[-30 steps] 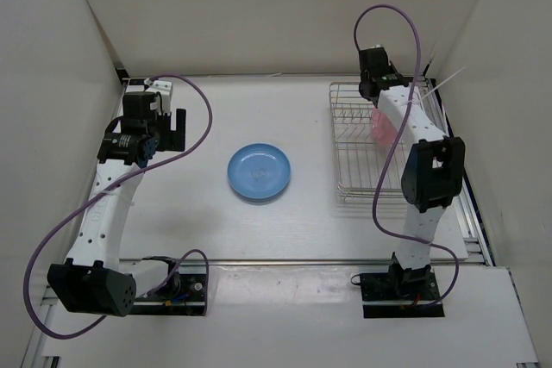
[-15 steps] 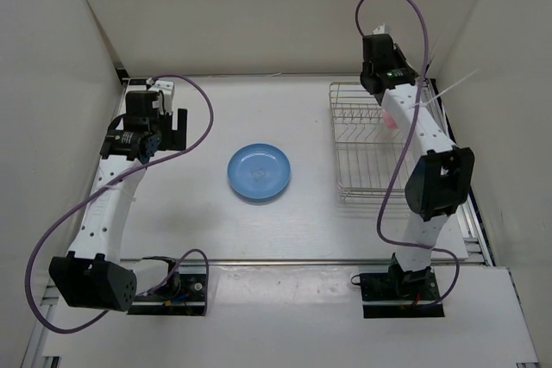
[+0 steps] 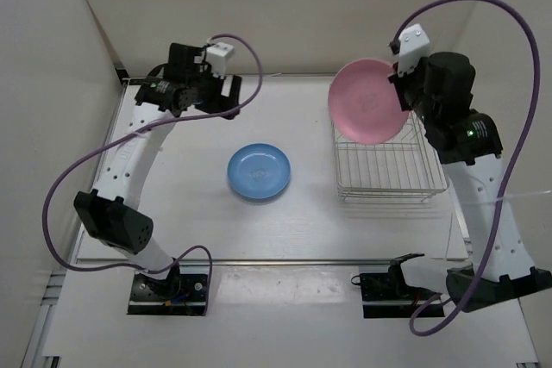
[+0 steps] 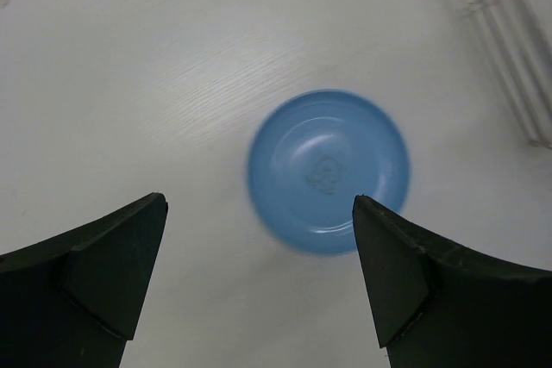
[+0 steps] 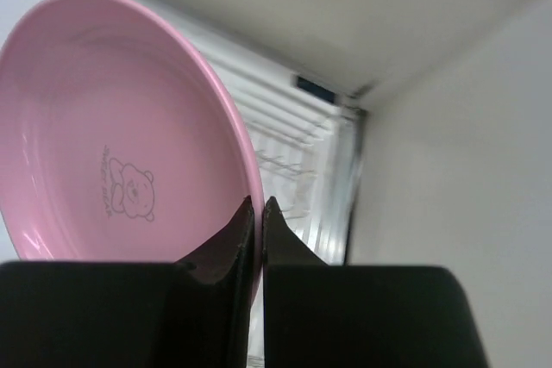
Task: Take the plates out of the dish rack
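The pink plate [image 3: 368,99] [image 5: 112,144] hangs in the air above the left end of the dish rack [image 3: 384,157], tilted with its face toward the overhead camera. My right gripper [image 3: 404,85] [image 5: 258,202] is shut on its rim. A bear drawing shows on the plate's face in the right wrist view. The light blue plate [image 3: 259,172] [image 4: 328,170] lies flat on the table's middle. My left gripper [image 3: 226,96] [image 4: 259,208] is raised at the back left, wide open, holding nothing, with the blue plate below and ahead of it.
White walls enclose the table on three sides. The rack's wire bars [image 5: 297,152] show below the pink plate, and its edge [image 4: 509,40] reaches into the left wrist view's top right. Purple cables loop from both arms.
The right arm has lifted the pink plate out of the rack and swung it up and left. The left arm has risen and moved right, toward the back middle.
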You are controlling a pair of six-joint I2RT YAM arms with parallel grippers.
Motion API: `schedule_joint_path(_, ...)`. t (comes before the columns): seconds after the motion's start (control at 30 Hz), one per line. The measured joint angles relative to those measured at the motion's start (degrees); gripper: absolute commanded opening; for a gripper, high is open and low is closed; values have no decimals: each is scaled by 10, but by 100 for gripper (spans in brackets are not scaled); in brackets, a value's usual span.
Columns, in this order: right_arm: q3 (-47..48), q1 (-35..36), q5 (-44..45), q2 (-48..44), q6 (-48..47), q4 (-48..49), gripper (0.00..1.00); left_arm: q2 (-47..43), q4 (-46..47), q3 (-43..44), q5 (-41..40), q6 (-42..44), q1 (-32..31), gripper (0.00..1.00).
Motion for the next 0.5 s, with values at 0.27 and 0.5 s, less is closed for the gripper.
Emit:
schedule_joint_path(0.27, -66, 9, -245, -4, -3, -94, 0, 94, -35, 143, 66, 13, -169, 98)
schedule_joint_path(0.5, -66, 9, -308, -7, -5, -116, 0, 130, -44, 181, 72, 14, -250, 95)
